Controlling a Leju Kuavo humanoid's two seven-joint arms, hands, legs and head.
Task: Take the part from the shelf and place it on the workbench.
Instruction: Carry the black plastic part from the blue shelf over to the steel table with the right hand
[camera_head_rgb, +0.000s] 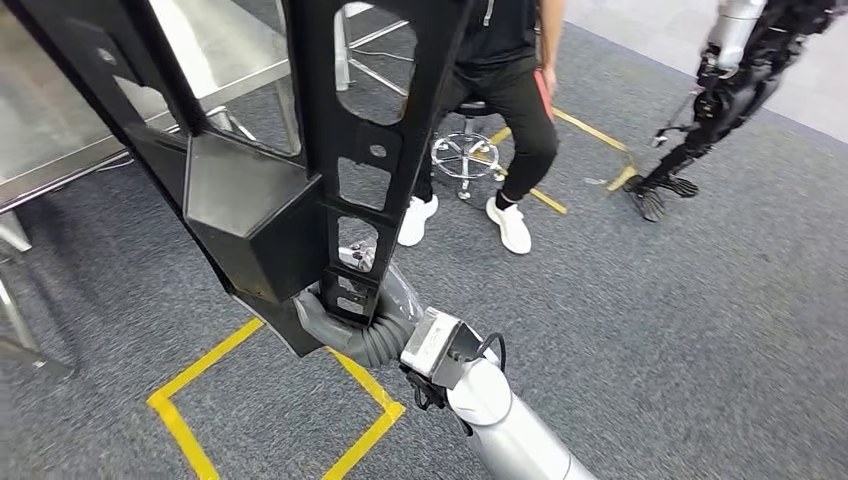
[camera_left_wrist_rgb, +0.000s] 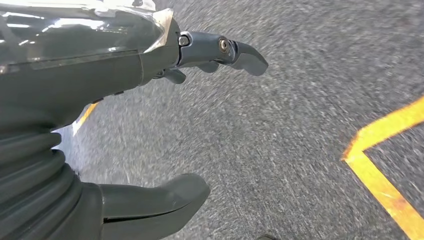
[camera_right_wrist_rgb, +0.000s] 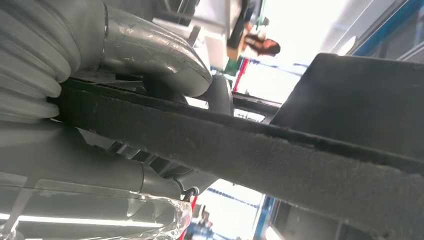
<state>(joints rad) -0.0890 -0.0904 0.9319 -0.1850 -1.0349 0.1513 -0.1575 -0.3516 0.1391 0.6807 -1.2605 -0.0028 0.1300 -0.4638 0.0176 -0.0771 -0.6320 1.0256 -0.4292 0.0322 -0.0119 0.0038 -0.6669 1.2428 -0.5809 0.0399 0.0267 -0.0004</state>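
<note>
The large black part (camera_head_rgb: 300, 140), a long frame with cut-out openings and a boxy block on one side, stands raised in front of the robot over the grey carpet (camera_head_rgb: 650, 330), its lower end gripped by the right hand (camera_head_rgb: 345, 300); in the right wrist view the thumb and fingers (camera_right_wrist_rgb: 165, 55) clamp the part's edge. The left hand (camera_left_wrist_rgb: 150, 115) holds nothing, fingers apart above the carpet and a yellow floor line (camera_left_wrist_rgb: 380, 165). A steel workbench (camera_head_rgb: 60, 120) stands at the left. Behind, a person (camera_head_rgb: 500, 90) sits on a stool (camera_head_rgb: 465, 150), with another robot (camera_head_rgb: 720, 90) nearby.
</note>
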